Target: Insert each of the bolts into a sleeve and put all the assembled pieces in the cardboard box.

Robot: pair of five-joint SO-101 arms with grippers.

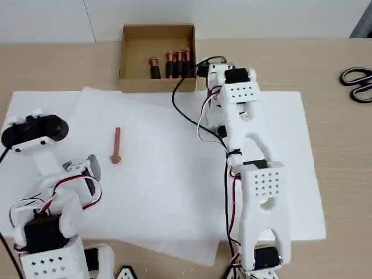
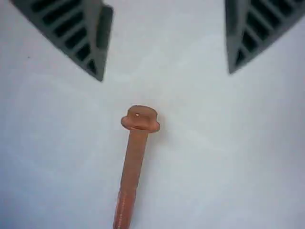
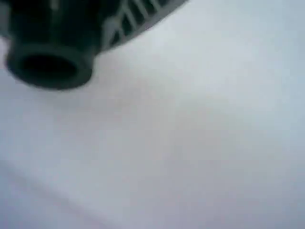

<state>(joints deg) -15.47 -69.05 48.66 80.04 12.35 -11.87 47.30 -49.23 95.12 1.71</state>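
L gripper (image 2: 165, 75) wide open; R gripper (image 1: 208, 68) clamps sleeve (image 3: 47, 69).

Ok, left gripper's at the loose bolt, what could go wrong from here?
1. The left gripper is open, but the bolt lies flat just beyond its fingertips; closing here could miss or pinch only the head, rolling it across the white sheet.
2. The sleeve has a narrow bore; a bolt gripped crooked may not line up with it.

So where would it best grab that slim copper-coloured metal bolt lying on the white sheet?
Mid-shank on the copper-coloured metal bolt, from straight above, jaws straddling it crosswise. It lies flat, so only its long sides are free, and the flanged head is wider and less even.
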